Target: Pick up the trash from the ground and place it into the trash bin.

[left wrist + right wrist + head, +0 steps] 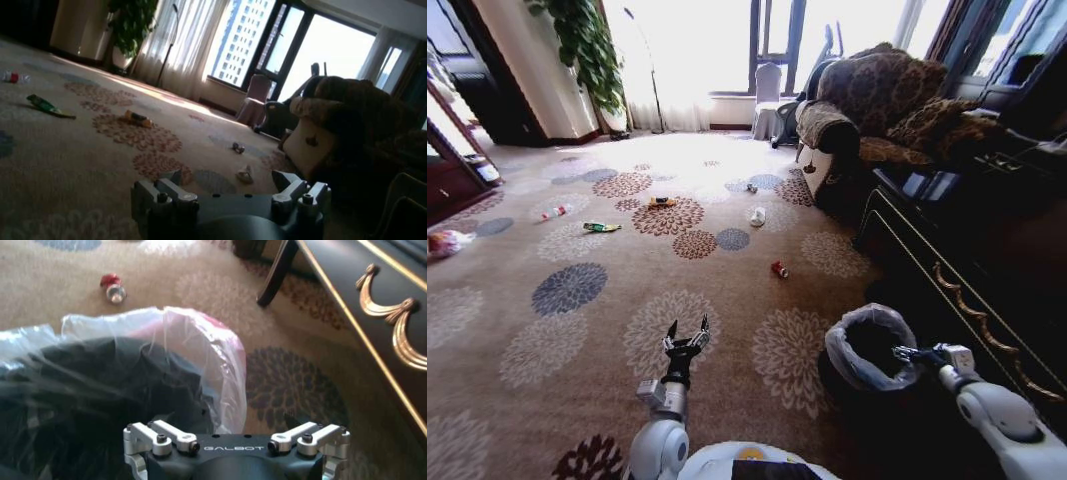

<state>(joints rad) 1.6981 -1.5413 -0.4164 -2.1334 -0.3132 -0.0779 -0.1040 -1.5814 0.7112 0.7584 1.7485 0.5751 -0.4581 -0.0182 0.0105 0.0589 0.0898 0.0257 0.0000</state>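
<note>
Trash lies scattered on the patterned carpet: a small red can (pixel 779 269) (pixel 112 286), a white plastic bag (pixel 757 216) (pixel 245 175), a yellow-orange wrapper (pixel 662 202) (pixel 137 118), a green wrapper (pixel 601 227) (pixel 43 105) and a red-capped clear bottle (pixel 554 212) (pixel 12 77). The trash bin (pixel 867 345) (pixel 200 340), dark with a whitish bag over its rim, stands at the near right. My right gripper (pixel 905 353) hovers open over the bin's right rim, holding nothing. Raised over bare carpet in the near middle, my left gripper (pixel 687 335) (pixel 230 192) is open and empty.
A dark cabinet (pixel 967 250) with gold trim runs along the right, close to the bin. A patterned sofa (pixel 877 105) stands behind it. A potted plant (pixel 582 45) and a floor lamp (pixel 649 70) are at the far window. A pinkish bag (pixel 447 242) lies at the far left.
</note>
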